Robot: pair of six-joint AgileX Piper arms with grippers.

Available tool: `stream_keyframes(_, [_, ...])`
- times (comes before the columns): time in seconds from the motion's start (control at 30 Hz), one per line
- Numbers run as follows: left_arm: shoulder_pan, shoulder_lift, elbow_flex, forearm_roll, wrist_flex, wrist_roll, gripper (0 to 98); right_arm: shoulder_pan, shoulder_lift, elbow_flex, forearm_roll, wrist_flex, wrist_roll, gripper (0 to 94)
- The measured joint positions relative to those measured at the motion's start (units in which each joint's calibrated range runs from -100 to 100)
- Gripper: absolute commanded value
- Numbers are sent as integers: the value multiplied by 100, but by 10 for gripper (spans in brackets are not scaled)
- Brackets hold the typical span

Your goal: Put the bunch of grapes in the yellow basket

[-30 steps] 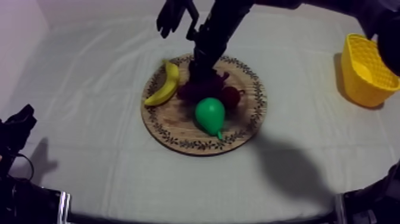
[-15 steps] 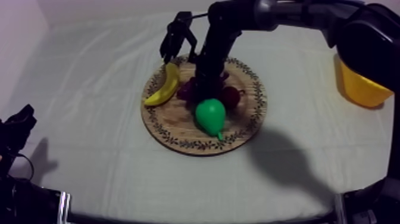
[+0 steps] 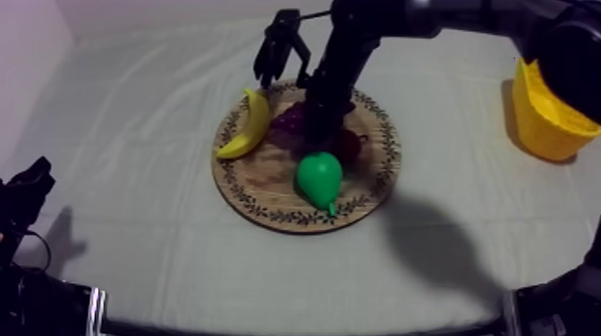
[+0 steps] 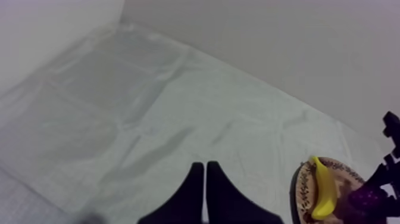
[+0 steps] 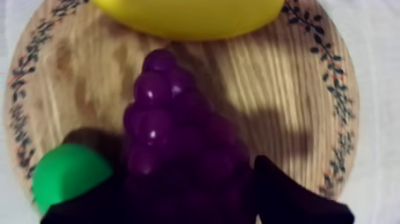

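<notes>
Right gripper [image 5: 187, 190] clamped on purple toy bunch of grapes [image 5: 161, 113], held between its fingers over round wooden board with patterned rim [image 5: 262, 77]. Yellow basket [image 3: 545, 112] well apart from it. Left gripper [image 4: 205, 167] fingers pressed together, empty.

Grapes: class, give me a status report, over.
Left claw shut, parked. Right claw shut on grapes over board. Pear, banana close by.

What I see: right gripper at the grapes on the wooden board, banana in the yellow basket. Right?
No. The banana lies on the wooden board beside the bunch of grapes, not in the yellow basket, as the top view shows. The right gripper is at the grapes.
</notes>
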Motion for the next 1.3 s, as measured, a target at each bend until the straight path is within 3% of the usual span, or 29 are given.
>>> stream_keyframes(0.23, [0,0,0,0,0,0,1,284,-1399,784,-154,435,-63,360])
stream_keyframes(0.47, [0,0,0,0,0,0,1,727,-2811,1239,-246,633,-478,366])
stream_keyframes(0.63, [0,0,0,0,0,0,1,1178,-3434,1403,-145,514,-820,374])
stream_keyframes(0.9, [0,0,0,0,0,0,1,2070,-3546,1605,-43,103,-1107,382])
stream_keyframes(1.3, [0,0,0,0,0,0,1,3470,-2856,1496,21,-510,-983,408])
